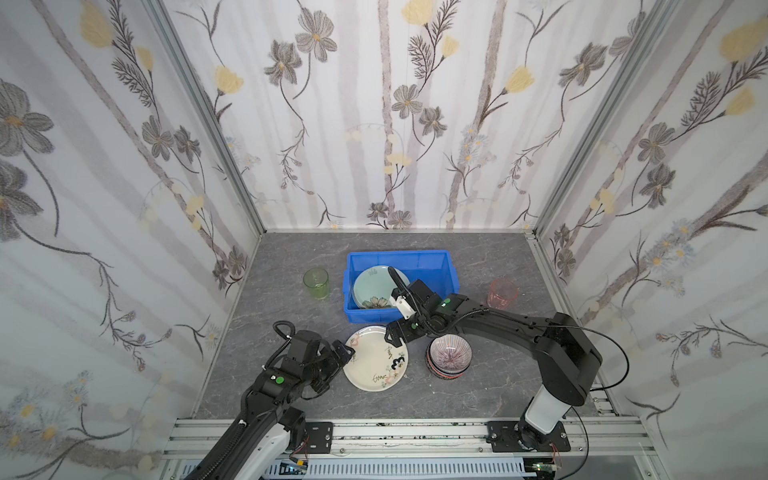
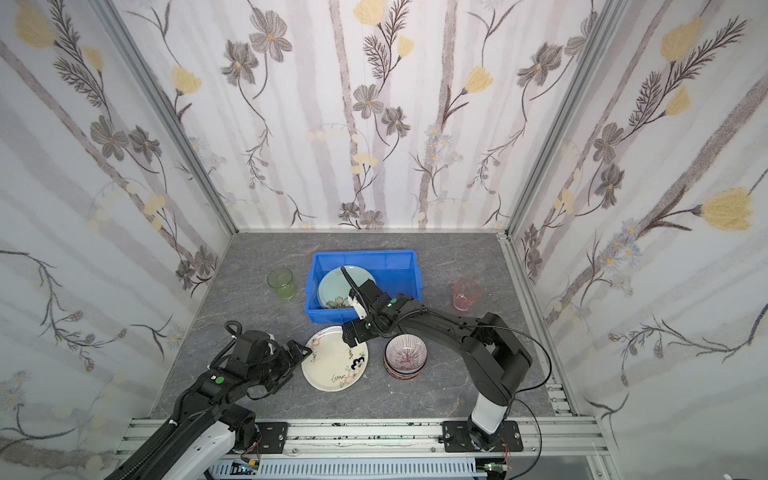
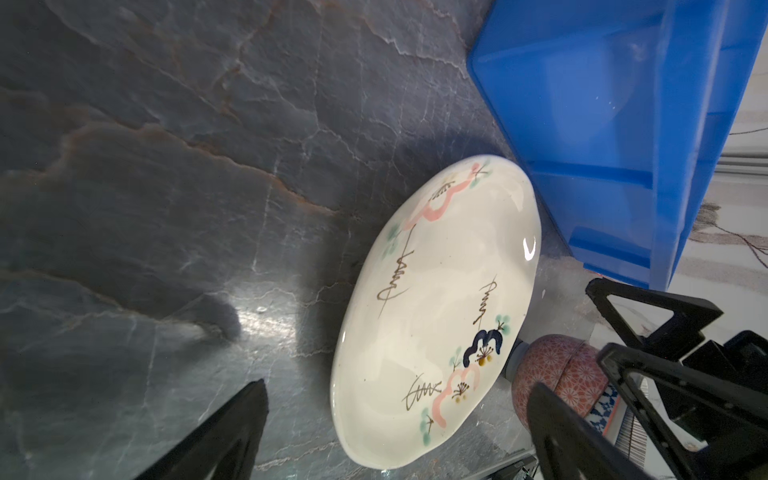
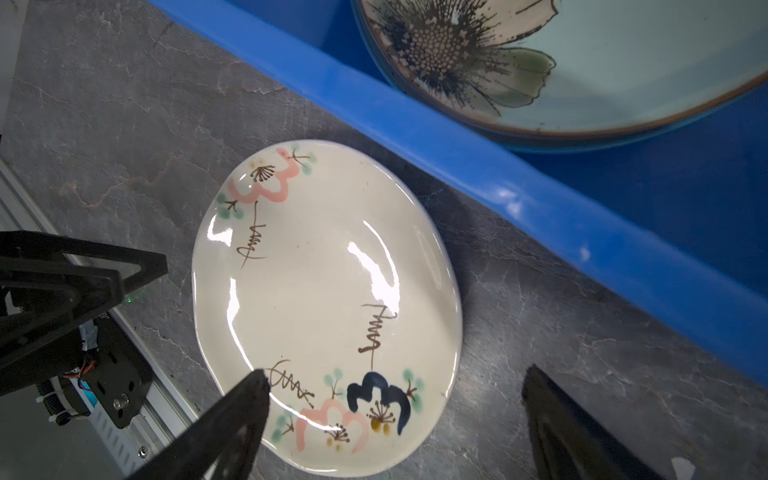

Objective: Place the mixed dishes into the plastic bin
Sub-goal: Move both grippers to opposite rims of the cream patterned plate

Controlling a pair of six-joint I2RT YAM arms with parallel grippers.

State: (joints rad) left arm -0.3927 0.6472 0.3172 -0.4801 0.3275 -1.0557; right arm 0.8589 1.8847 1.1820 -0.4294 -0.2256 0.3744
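Note:
The cream plate lies flat on the table in front of the blue plastic bin. My right gripper hovers open over the plate's far right edge, one finger above the plate and the other beyond its rim. My left gripper stands open at the plate's left edge. A pale green flower plate leans inside the bin. A stack of bowls, radial-striped on top, sits right of the cream plate.
A green tumbler stands left of the bin and a pink tumbler to its right. Wallpapered walls close in three sides. An aluminium rail carrying both arm bases runs along the front edge.

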